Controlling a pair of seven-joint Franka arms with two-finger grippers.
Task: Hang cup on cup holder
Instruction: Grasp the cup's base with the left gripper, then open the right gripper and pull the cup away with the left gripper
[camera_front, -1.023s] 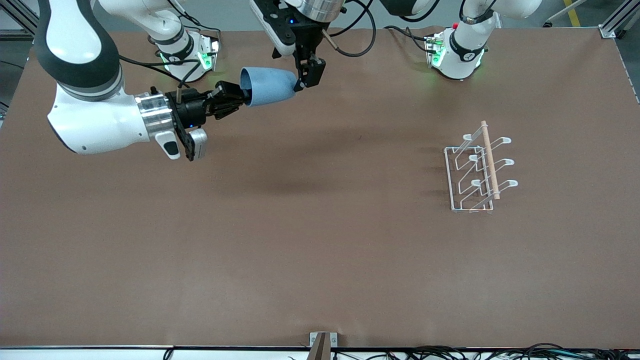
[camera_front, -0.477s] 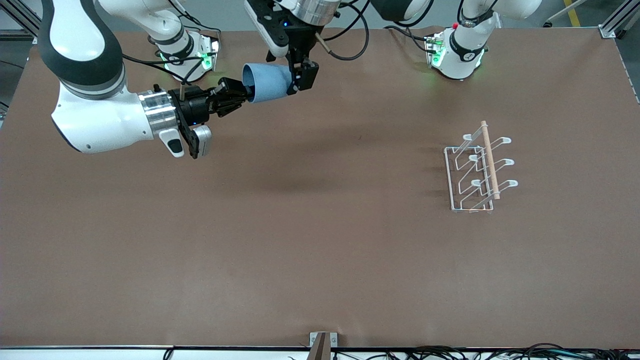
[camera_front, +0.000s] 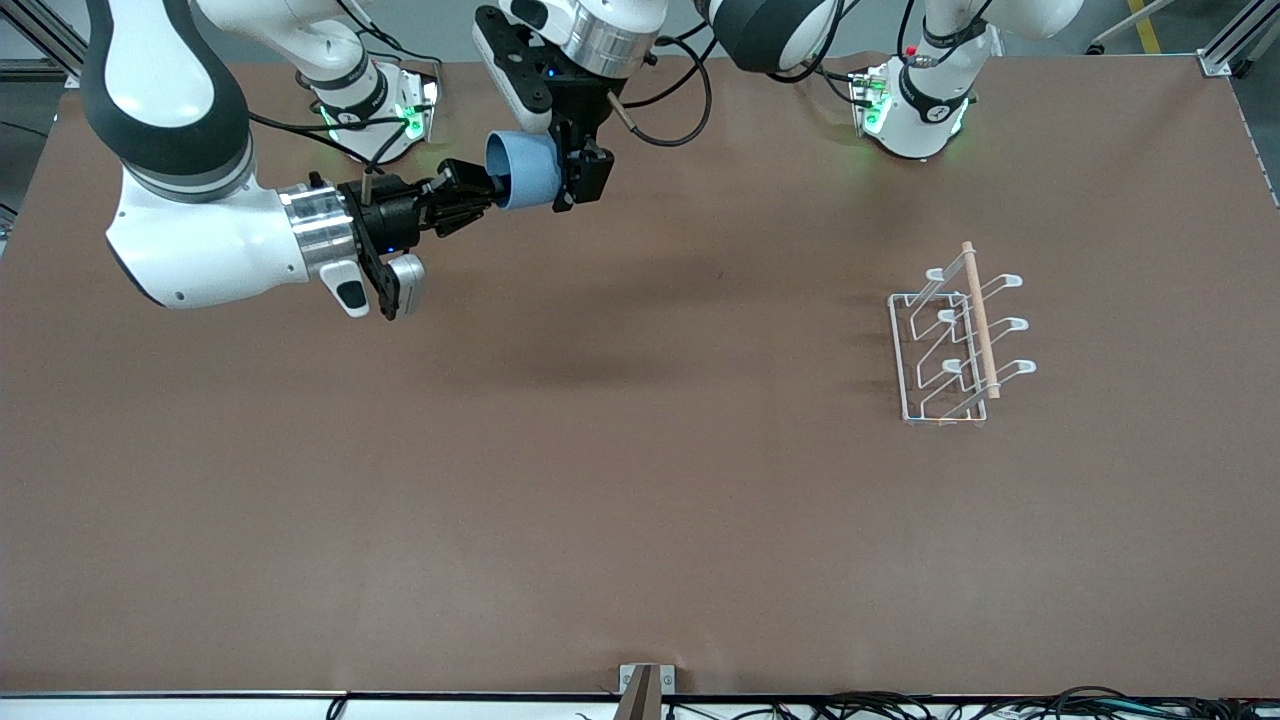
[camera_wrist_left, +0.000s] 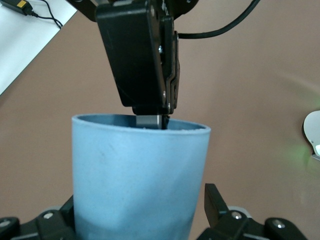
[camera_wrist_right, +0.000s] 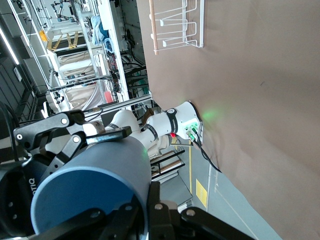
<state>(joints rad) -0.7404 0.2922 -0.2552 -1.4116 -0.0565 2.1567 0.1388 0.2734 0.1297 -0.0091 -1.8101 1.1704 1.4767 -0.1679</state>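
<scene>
Since a second ago my left claw (camera_front: 575, 180) has slid along the cup (camera_front: 525, 180) toward its rim, so less blue shows between my two claws. The cup has stayed about where it was.

The cup is in the air, lying on its side over the table (camera_front: 640, 500), toward my right arm's end. My right claw (camera_front: 480, 197) is clamped on the wide rim, and the left wrist view shows one of its fingers (camera_wrist_left: 150, 121) tucked inside the mouth. My left claw straddles the narrow base end with its fingers apart. A gap shows beside the cup (camera_wrist_left: 135, 180) wall there.

The cup is matte light-blue plastic, plain and slightly tapered. The cup holder (camera_front: 950, 350) is thin white wire with a rectangular base and looped prongs, and a pale wooden rod (camera_front: 980, 320) runs along its top. It stands on the brown table toward my left arm's end, well apart from the cup.
</scene>
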